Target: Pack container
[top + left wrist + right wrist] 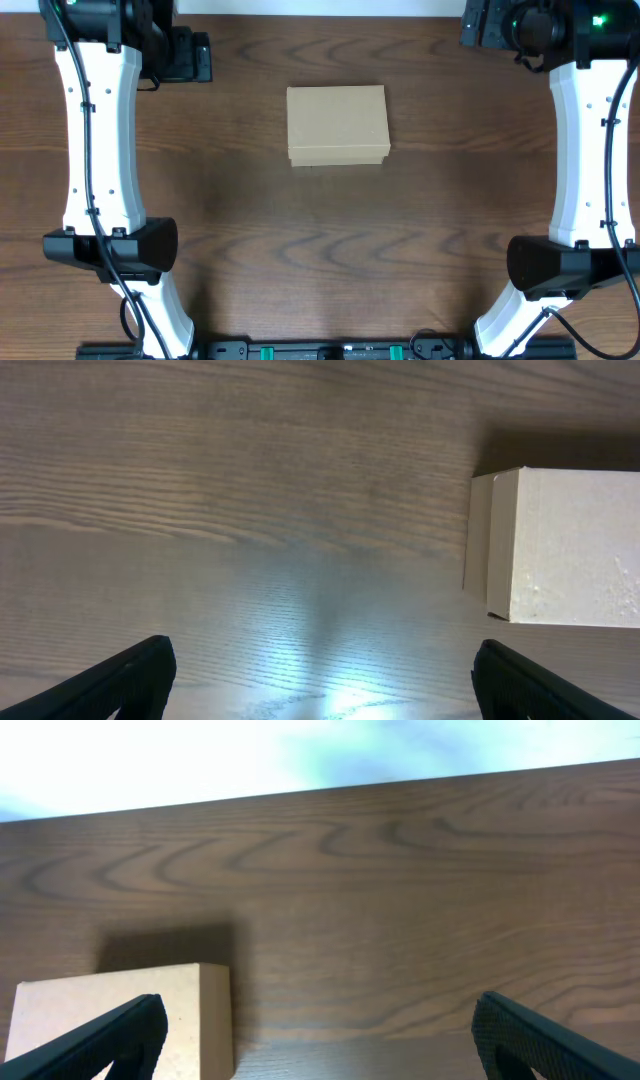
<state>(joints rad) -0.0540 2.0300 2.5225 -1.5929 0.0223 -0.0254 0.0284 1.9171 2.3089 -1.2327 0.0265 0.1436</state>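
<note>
Centrally, container [337, 124] shut, L claw [325, 682], R claw [320, 1042] agape

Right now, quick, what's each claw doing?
Left claw: open, holding nothing.
Right claw: open, holding nothing.

The arms are clad in white shells [98, 130], joined by black joint housings [110, 245]. Thin black cables [88, 170] are run along the shells. Behind the fingers [130, 680], which are matte black and wedge-shaped, green lights [600, 20] are lit.
</note>
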